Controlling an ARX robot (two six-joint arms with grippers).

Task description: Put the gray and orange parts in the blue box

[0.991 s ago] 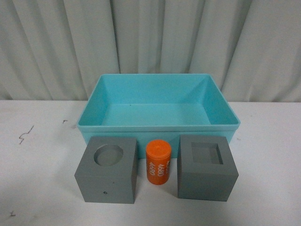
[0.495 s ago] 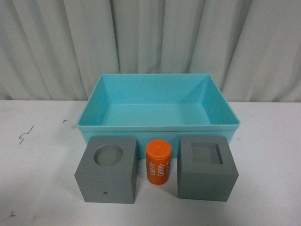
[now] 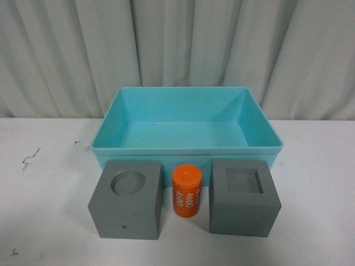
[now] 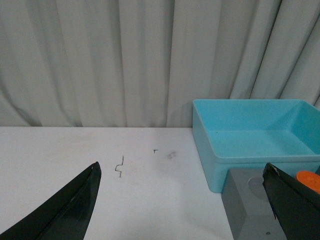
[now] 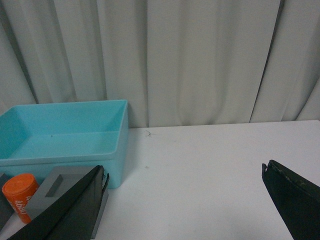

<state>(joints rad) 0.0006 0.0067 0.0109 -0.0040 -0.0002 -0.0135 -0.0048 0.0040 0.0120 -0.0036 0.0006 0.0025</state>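
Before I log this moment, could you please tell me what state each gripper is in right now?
Left gripper: open, holding nothing.
Right gripper: open, holding nothing.

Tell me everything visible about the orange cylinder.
The orange cylinder is small, matte and plastic-looking, with a flat round top and white digits, apparently 4680, running down its side. It stands upright on the white table between the gray cube with the round recess and the gray cube with the square recess, with a gap to each, just in front of the blue box. Nothing grips it.
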